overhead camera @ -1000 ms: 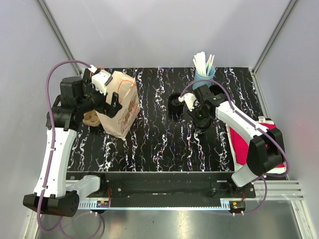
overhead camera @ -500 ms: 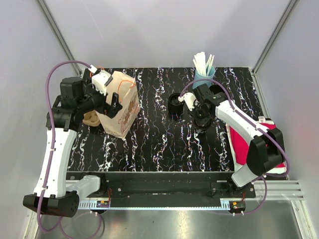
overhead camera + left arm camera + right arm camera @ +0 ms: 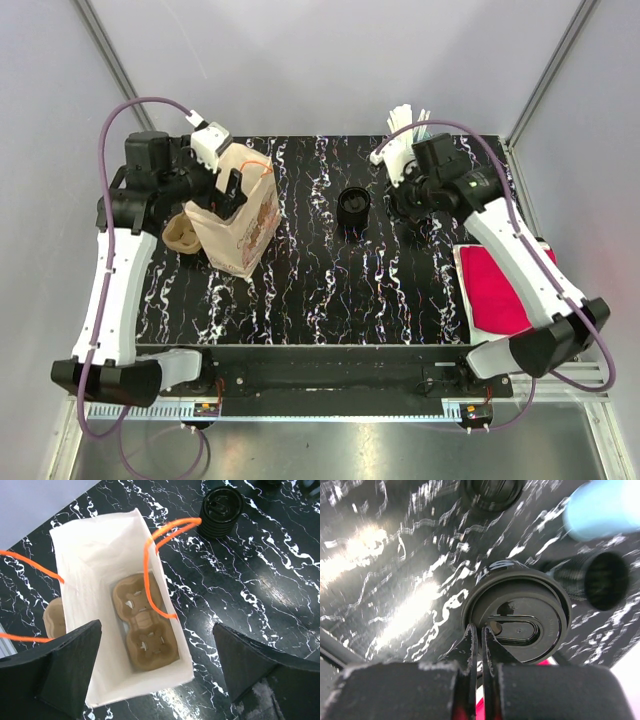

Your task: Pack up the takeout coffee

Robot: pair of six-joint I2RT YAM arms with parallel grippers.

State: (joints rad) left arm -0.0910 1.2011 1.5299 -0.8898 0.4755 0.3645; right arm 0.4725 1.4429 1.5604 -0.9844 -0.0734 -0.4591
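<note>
Black lid (image 3: 517, 612), face up near the blue cup (image 3: 602, 507), is pinched at its rim by the closed right gripper (image 3: 480, 630), seen only from that wrist; overhead, the outstretched arm covers it. Left gripper (image 3: 157, 645) hangs wide open, slanting over the upright bag (image 3: 80, 570), where the carrier (image 3: 145, 625) lies flat, lengthwise.

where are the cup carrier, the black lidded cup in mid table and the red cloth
cup carrier (image 3: 144, 625): left wrist view, middle bridge between wells
black lidded cup (image 3: 353, 204): top view, centre of lid
red cloth (image 3: 497, 290): top view, bare middle
</note>
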